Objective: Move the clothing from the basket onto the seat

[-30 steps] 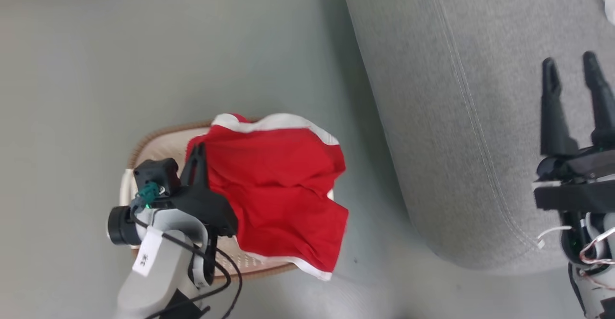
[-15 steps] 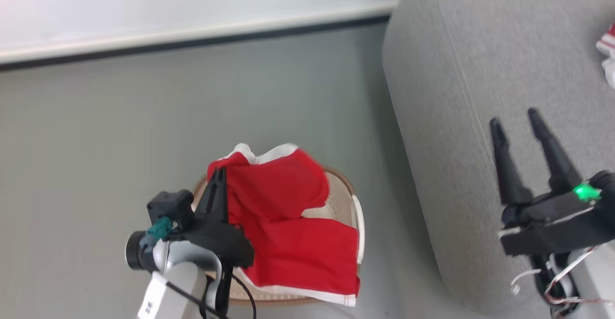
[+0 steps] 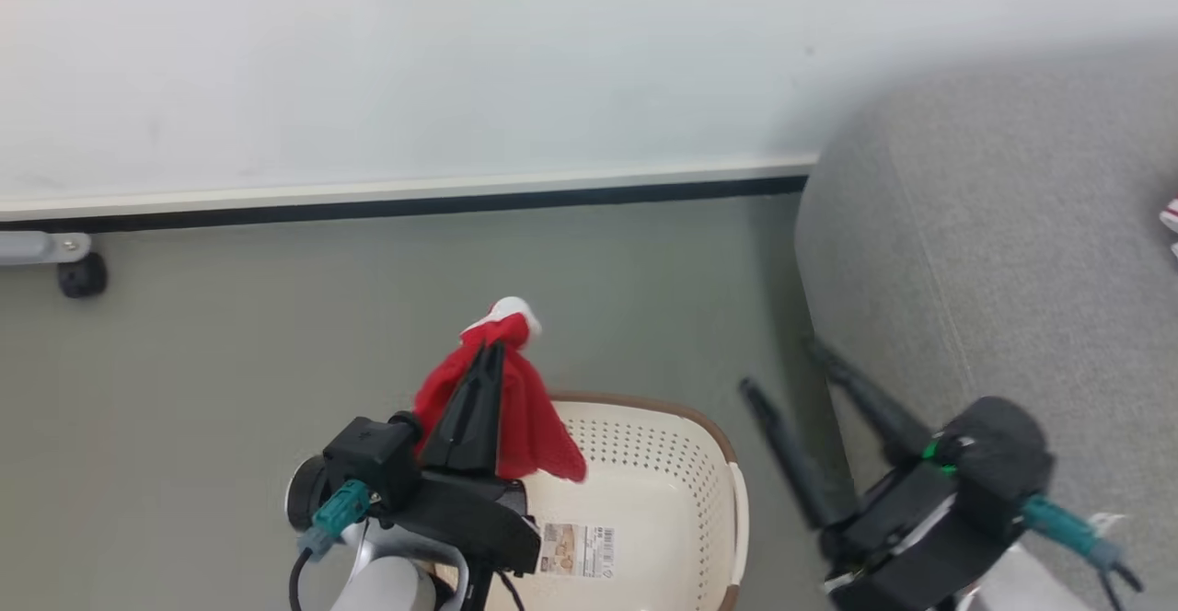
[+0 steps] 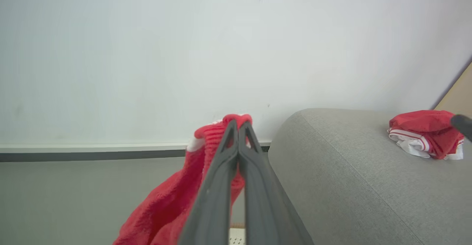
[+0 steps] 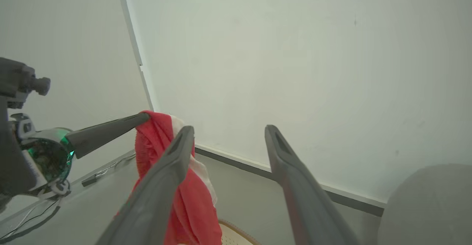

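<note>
I'm in a home-type rm, prob. living rm: grey sofa point(image 3: 1012, 298), laundry basket point(image 3: 663, 455) on grey floor point(image 3: 230, 317), plain white wall point(image 3: 460, 59) w/ skirting point(image 3: 414, 192).

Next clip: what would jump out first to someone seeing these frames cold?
The bright red clothing draws the eye first, pinched in the shut left gripper and hanging over the cream basket, whose visible floor holds just a barcode sticker. Next comes the open right gripper beside the grey seat, where another red and white bundle lies.
</note>
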`<state>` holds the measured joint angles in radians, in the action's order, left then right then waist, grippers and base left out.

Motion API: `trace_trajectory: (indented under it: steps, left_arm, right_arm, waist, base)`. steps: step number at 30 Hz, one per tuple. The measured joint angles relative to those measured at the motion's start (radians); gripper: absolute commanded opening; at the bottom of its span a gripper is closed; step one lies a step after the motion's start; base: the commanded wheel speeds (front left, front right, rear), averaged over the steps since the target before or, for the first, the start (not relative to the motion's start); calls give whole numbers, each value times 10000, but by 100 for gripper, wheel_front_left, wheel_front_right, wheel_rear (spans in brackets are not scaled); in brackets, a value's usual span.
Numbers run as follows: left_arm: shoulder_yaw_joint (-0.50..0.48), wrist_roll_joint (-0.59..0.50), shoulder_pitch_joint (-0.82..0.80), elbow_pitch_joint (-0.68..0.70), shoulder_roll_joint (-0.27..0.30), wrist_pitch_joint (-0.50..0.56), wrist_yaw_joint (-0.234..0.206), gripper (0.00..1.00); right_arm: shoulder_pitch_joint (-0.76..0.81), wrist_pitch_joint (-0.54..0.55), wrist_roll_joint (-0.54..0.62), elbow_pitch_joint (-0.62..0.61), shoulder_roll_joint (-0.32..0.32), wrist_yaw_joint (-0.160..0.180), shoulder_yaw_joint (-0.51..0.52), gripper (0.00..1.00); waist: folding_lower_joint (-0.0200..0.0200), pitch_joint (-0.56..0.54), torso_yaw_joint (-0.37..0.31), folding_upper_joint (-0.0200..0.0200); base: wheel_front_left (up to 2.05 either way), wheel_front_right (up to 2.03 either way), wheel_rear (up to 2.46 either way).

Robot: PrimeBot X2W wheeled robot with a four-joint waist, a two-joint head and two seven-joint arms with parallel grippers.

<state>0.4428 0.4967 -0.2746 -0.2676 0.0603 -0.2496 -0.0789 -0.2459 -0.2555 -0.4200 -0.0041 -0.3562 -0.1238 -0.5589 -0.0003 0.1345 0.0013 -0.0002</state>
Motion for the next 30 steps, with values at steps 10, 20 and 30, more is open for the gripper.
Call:
trace_trajectory:
  steps: [10, 20, 30]
  left_arm:
    - [660, -242, 353, 2033, 167, 259, 125, 0]
    - [1551, -719, 838, 4293, 343, 926, 173, 0]
    - [1889, -786, 1011, 5440, 464, 1714, 75, 0]
  right_arm:
    - [-802, 173, 138, -138, 38, -6, -1555, 100]
    - [-1356, 257, 136, -69, 155, -8, -2069, 100]
    - [-1356, 343, -299, 61, 104, -8, -2360, 0]
  waist:
    - [2, -513, 714, 1]
    - [3, -659, 928, 3]
    - [3, -639, 757, 3]
  base:
    - [0, 0, 0]
    - [0, 0, 0]
    - [0, 0, 0]
